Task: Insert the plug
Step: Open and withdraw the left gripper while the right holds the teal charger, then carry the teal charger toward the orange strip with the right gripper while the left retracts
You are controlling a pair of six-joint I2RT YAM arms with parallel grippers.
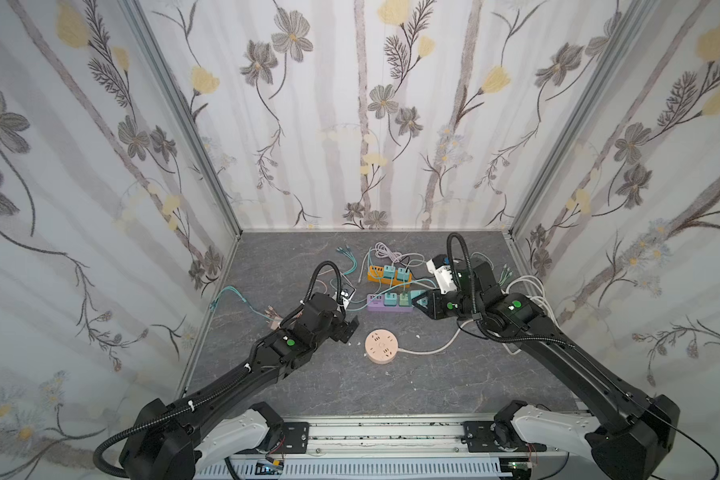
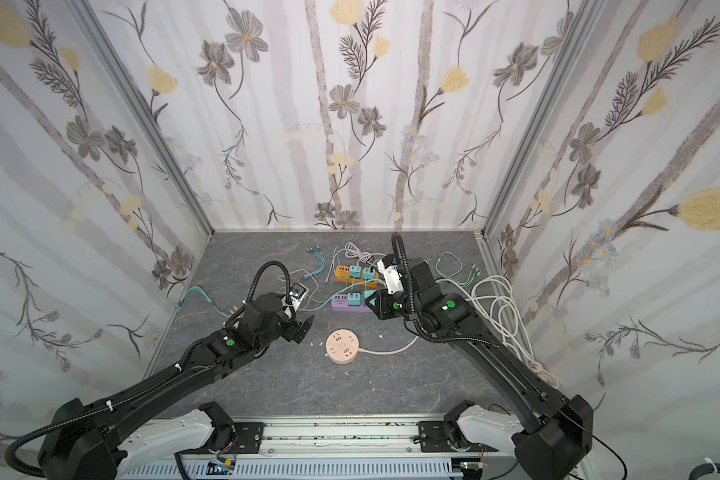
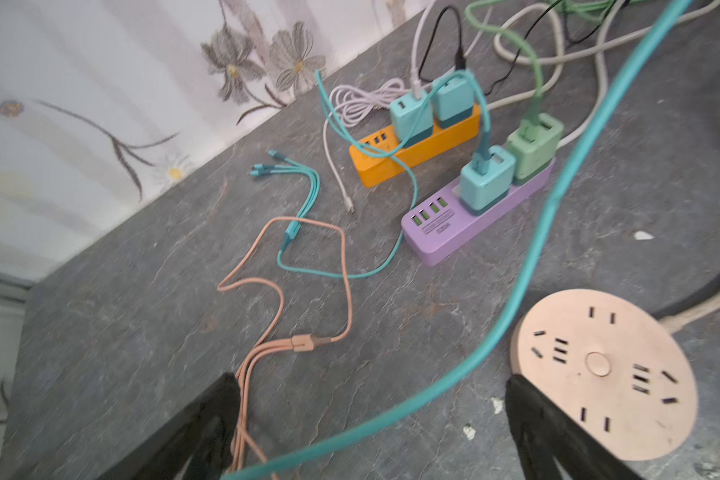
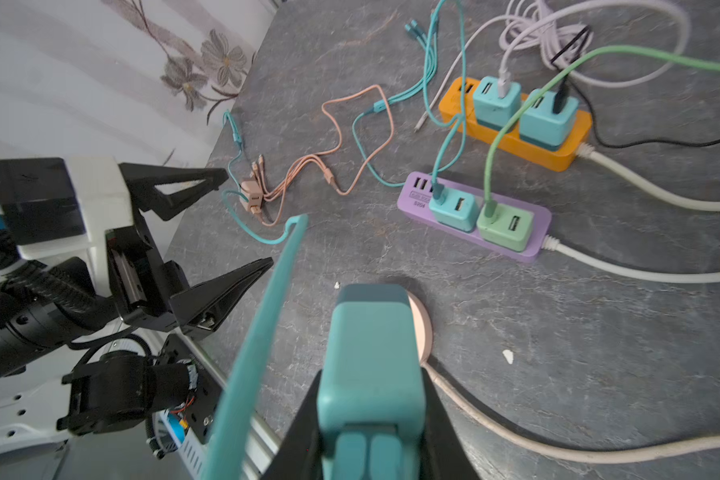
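The plug is a teal charger block with a teal cable running off it. My right gripper is shut on it and holds it above the table by the purple strip's right end, in both top views. The round pink socket lies flat on the table in front, its faces free; the plug hides part of it in the right wrist view. My left gripper is open and empty, left of the socket, with the teal cable crossing between its fingers.
A purple strip and an orange strip stand behind, each carrying two chargers. Salmon and teal multi-head cables lie loose to the left. White cords are piled at the right wall. Walls close in on three sides.
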